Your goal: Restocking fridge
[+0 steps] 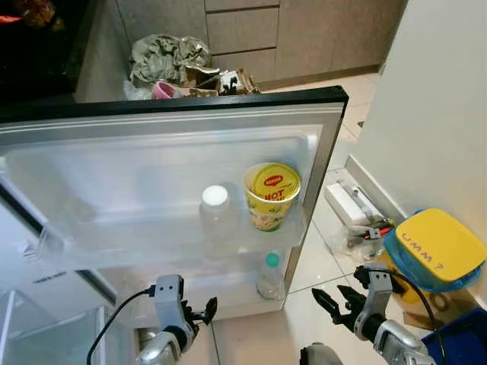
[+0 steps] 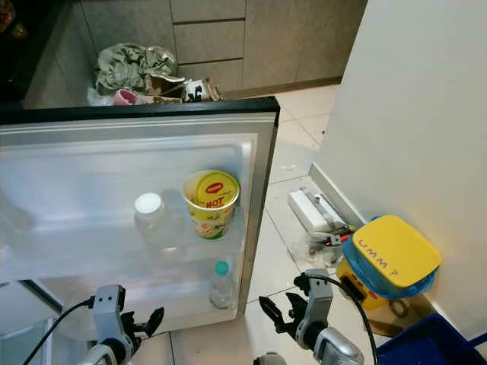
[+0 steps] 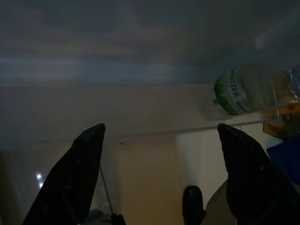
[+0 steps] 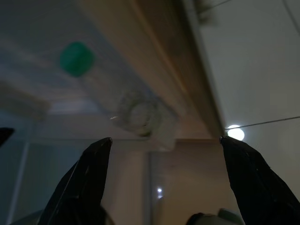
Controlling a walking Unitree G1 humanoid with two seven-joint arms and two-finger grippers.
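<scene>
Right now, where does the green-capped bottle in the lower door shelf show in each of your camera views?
Left eye view: green-capped bottle in the lower door shelf, below the yellow noodle cup.
Right eye view: same bottle, again under the cup, near the door's outer edge.
Left wrist view: its green label, beyond the fingertips.
Right wrist view: blurred green cap.
Shared landmark: the noodle cup, in both eye views.

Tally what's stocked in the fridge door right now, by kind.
Noodle cups: 1, the yellow cup on the upper shelf
Bottles: 2, a white-capped bottle beside the cup, a green-capped bottle on the lower shelf
Total: 3
</scene>
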